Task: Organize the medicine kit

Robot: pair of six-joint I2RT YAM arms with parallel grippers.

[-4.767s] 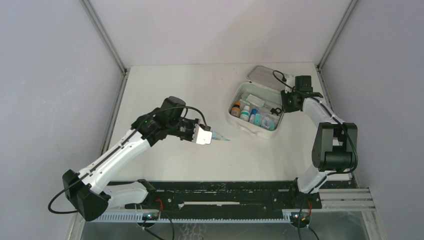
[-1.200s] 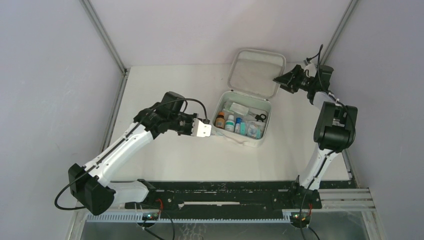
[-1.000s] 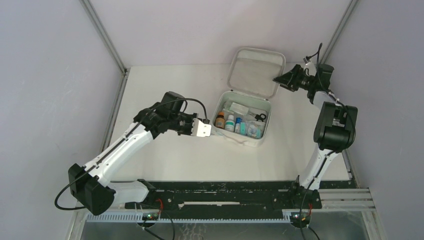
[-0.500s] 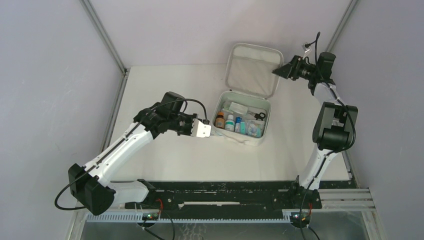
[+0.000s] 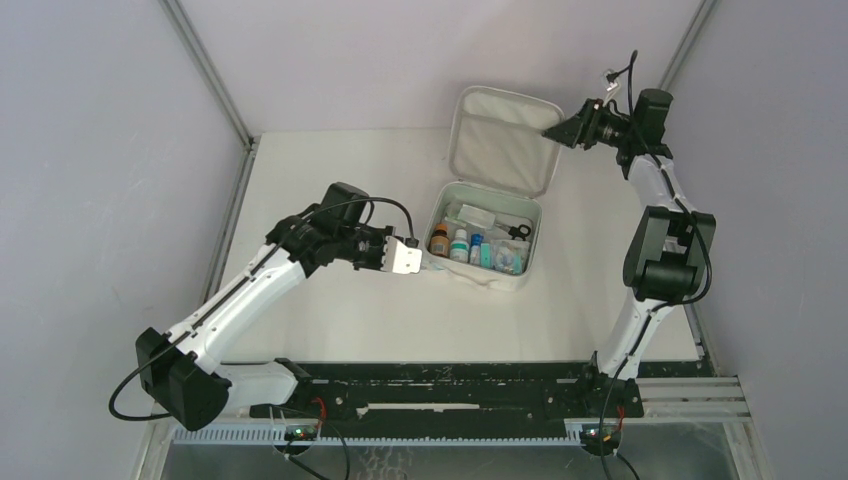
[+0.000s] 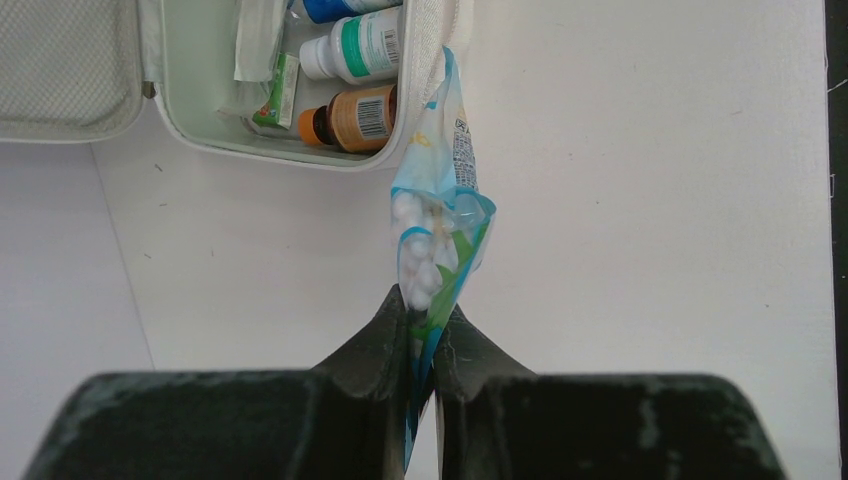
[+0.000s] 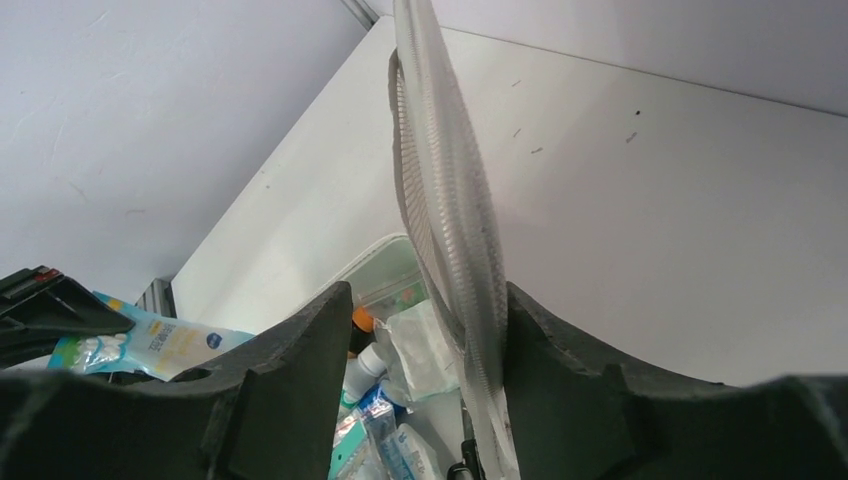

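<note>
Blue-and-clear plastic packet (image 6: pixel 435 230), filled with small white pieces, is being pinched between the narrowly closed fingers of the left gripper (image 6: pixel 420 300). Its free end is touching the rim of the medicine kit (image 6: pixel 300 158) straight ahead of the fingertips. The kit is sitting open on the white table (image 6: pixel 650 200), with an amber bottle (image 6: pixel 355 117) and a white bottle (image 6: pixel 355 50) sitting just inside the rim nearest this gripper. Beyond the tray, the lid (image 7: pixel 450 220) is standing nearly upright. The right gripper (image 7: pixel 425 292) is straddling the lid's edge with its jaws parted; the edge is resting against one finger, with a gap showing at the other.
</note>
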